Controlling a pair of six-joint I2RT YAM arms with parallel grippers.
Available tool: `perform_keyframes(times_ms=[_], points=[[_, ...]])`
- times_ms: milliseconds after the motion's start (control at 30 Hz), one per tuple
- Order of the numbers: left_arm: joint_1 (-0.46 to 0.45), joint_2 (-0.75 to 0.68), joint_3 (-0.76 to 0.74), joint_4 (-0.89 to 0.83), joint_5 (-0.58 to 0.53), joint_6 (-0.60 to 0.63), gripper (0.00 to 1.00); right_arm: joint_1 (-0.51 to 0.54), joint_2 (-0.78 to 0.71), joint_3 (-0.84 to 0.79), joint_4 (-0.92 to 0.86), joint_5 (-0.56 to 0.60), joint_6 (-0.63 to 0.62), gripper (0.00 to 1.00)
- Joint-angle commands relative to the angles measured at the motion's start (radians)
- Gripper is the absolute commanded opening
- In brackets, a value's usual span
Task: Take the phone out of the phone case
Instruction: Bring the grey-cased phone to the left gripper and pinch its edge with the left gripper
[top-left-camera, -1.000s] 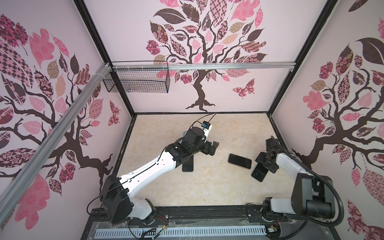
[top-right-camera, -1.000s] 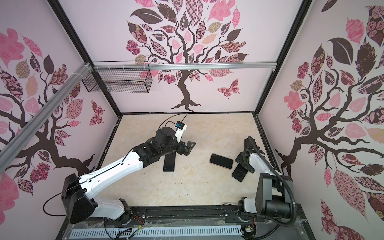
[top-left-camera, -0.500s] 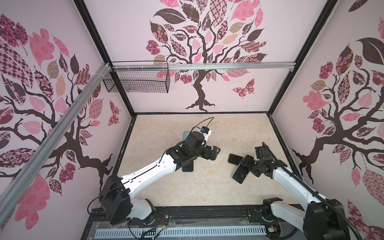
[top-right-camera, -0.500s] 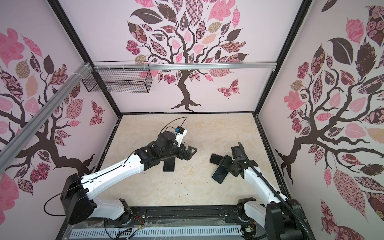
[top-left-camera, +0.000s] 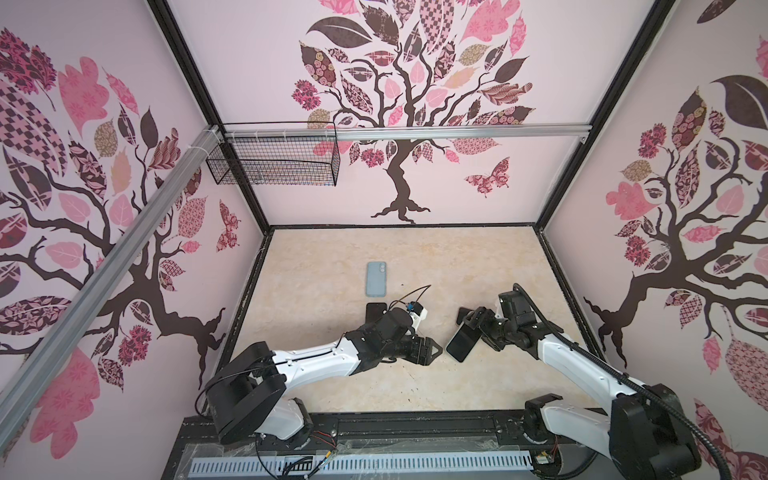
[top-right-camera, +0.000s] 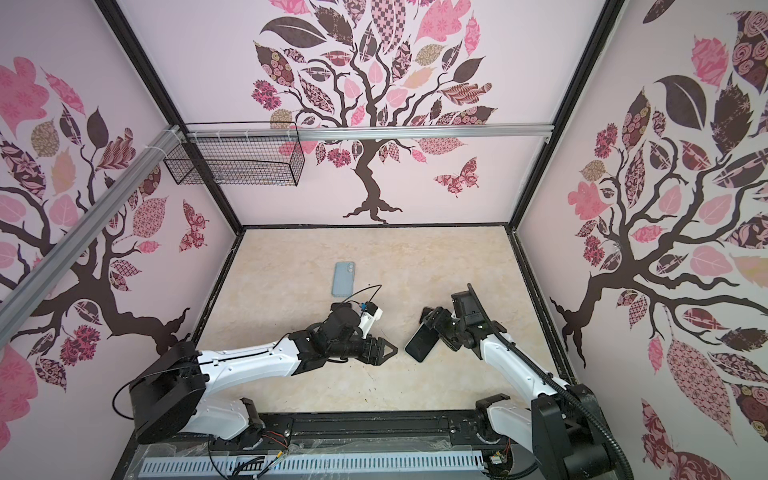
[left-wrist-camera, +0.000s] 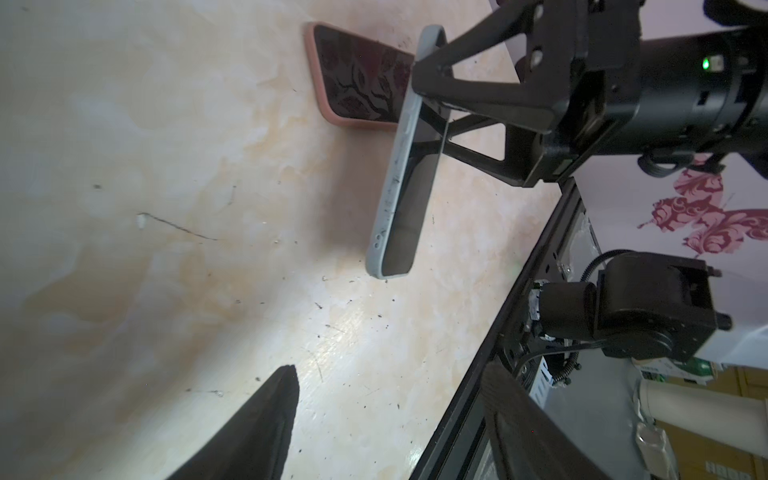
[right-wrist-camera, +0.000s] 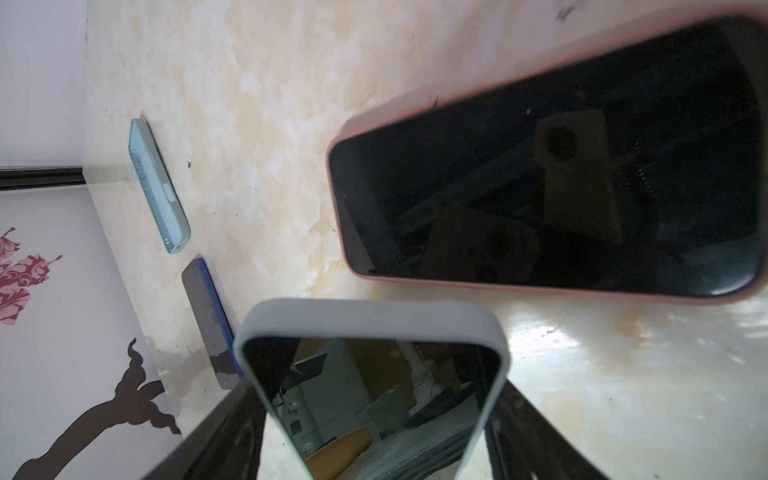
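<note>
I note the right gripper (top-left-camera: 478, 330) clamped on the far end of the grey-cased phone (top-left-camera: 460, 345), held off the table. Its long axis runs far-right to near-left. The free end sits just right of the left gripper (top-left-camera: 431, 355), which is partly open, empty and nearest. Count is four: this one, a pink-cased phone (right-wrist-camera: 540, 187), a blue phone (right-wrist-camera: 208, 324), and a pale blue phone or case (top-left-camera: 376, 279).

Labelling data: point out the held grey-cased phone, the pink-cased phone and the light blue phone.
grey-cased phone (right-wrist-camera: 374, 395): right wrist view, screen.
pink-cased phone (right-wrist-camera: 548, 187): right wrist view, screen.
light blue phone (top-left-camera: 376, 279): in a top view, back.
</note>
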Motion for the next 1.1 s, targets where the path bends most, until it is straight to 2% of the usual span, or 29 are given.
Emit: perform_keyframes(times_ms=[0,233,500,967,1067], points=[[0.001,0.069,-0.019,0.172,0.07,-0.062,0.72,0.003,-0.032,-0.014,0.044,-0.068,0.041,0.3],[0.0,0.198,0.031,0.205,0.105,-0.028,0.7,0.002,-0.035,-0.027,0.071,-0.117,0.058,0.29],[0.001,0.286,0.039,0.288,0.141,-0.029,0.58,0.002,-0.056,-0.056,0.126,-0.17,0.142,0.28],[0.0,0.273,-0.004,0.476,0.125,-0.095,0.3,0.002,-0.146,-0.128,0.215,-0.209,0.424,0.25],[0.001,0.258,-0.007,0.473,0.126,-0.091,0.28,0.002,-0.173,-0.166,0.26,-0.203,0.505,0.25]])
